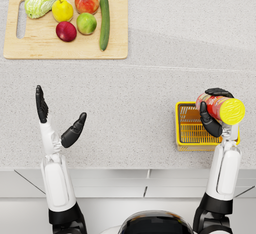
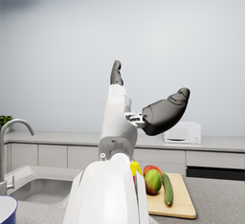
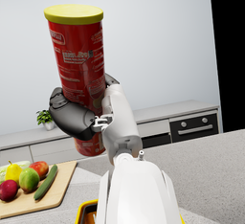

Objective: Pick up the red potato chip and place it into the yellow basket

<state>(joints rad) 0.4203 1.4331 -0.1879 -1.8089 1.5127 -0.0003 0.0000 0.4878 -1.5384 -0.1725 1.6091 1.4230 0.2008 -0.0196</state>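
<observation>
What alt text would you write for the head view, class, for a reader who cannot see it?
The right hand holds a red chip can above a yellow basket on a grey counter. The left hand is open and empty; a cutting board carries fruit and vegetables.

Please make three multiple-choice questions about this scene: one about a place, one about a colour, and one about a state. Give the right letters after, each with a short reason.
1. Where is the yellow basket?
A. On the cutting board
B. On the counter in front of the robot's right arm
C. In the left hand

2. What colour is the lid of the red chip can?
A. Yellow
B. Blue
C. White

3. What is the state of the left hand?
A. It holds the cucumber
B. It presses on the basket
C. It holds nothing, fingers apart

Answers:
1 B: the head view shows the basket on the counter by the right arm, far from the cutting board.
2 A: the right wrist view shows a yellow lid on the can, which the right hand grips.
3 C: both the head and left wrist views show the left hand bare; the cucumber lies on the board.
</observation>
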